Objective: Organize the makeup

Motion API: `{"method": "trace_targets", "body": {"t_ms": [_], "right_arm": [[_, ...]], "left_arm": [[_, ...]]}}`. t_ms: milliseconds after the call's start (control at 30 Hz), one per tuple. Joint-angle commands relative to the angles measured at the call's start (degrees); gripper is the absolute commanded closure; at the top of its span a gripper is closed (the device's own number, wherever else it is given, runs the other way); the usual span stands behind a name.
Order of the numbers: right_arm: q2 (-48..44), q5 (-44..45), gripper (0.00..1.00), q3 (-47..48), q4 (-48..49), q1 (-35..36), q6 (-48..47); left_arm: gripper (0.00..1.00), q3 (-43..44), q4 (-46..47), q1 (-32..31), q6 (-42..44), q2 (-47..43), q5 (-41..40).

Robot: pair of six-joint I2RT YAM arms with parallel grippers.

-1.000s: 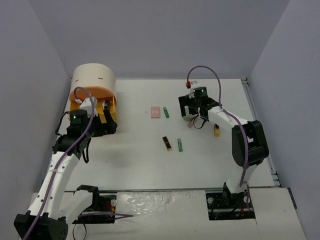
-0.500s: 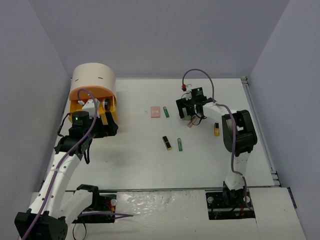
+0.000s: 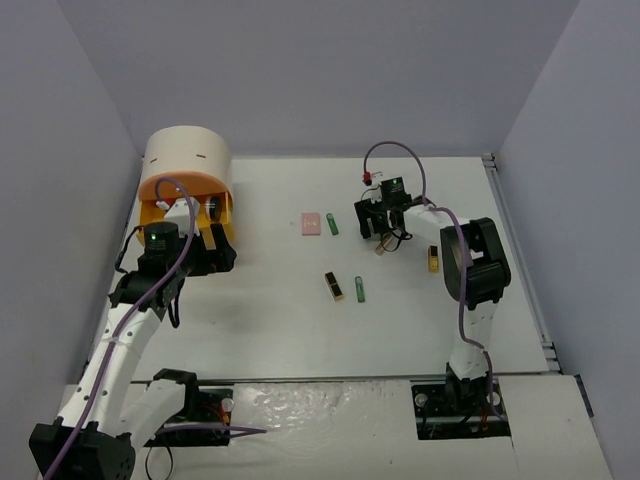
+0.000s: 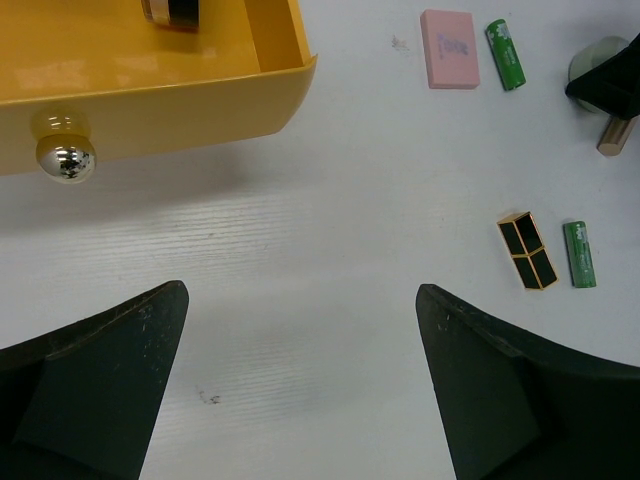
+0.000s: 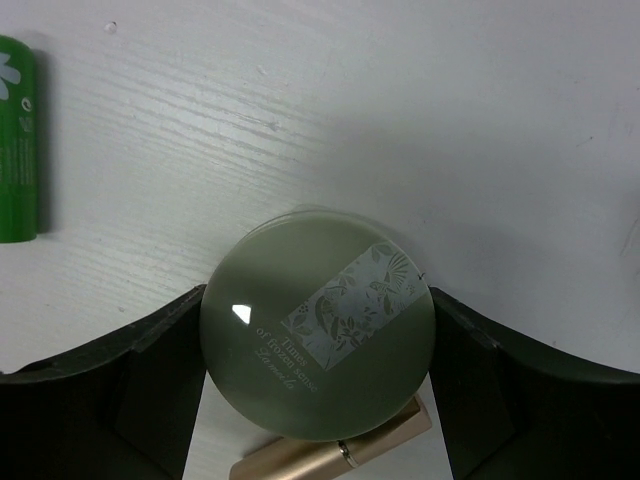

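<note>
My right gripper [image 3: 377, 224] is closing on a round sage compact [image 5: 317, 335]; both fingers are at its sides. A gold tube [image 5: 330, 455] lies partly under it. A green tube [image 5: 18, 140] lies to its left. My left gripper [image 4: 300, 370] is open and empty above bare table, just in front of the open yellow drawer [image 4: 150, 100]. A gold-black item [image 4: 172, 12] lies in that drawer. On the table lie a pink square compact [image 3: 311, 224], a green tube [image 3: 332, 225], a gold-black tube [image 3: 334, 287], another green tube [image 3: 359, 290] and a gold-black tube [image 3: 433, 259].
The cream drum-shaped box [image 3: 187, 165] stands at the back left, its yellow drawer pulled out with a chrome knob [image 4: 66, 157]. Grey walls close the table on three sides.
The right arm's elbow has swung left and back while its gripper stays over the sage compact. My left gripper has not moved.
</note>
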Motion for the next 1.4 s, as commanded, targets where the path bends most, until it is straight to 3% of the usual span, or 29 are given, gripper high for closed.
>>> {"method": "trace_targets", "body": {"t_ms": [0,200,267,667,867,1367], "right_arm": [[-0.8,0.6,0.36,1.9,-0.5,-0.2,0.0],[-5.4,-2.1,0.70,1.2,-0.4,1.1,-1.9],[-8.5,-2.1,0.73,0.3,-0.4,2.8,-3.6],[-30.2,-5.1,0.73,-6.7,3.5,24.6,-8.6],[-36.2,-7.6,0.73,-9.1,10.3,34.9,-8.7],[-42.5,-8.8,0.72,-11.8,14.6,38.7,-8.5]], "left_arm": [[0.03,2.4,3.7,-0.1,0.0,-0.1,0.7],[0.03,4.2,2.8,-0.2,-0.3,0.8,1.6],[0.03,6.6,1.2,-0.2,-0.8,1.7,2.4],[0.03,18.4,-1.7,-1.1,-12.2,6.0,18.9],[0.03,20.1,-0.7,-6.0,-18.2,6.1,20.2],[0.05,17.1,-1.0,-16.7,-22.0,5.2,16.1]]}}
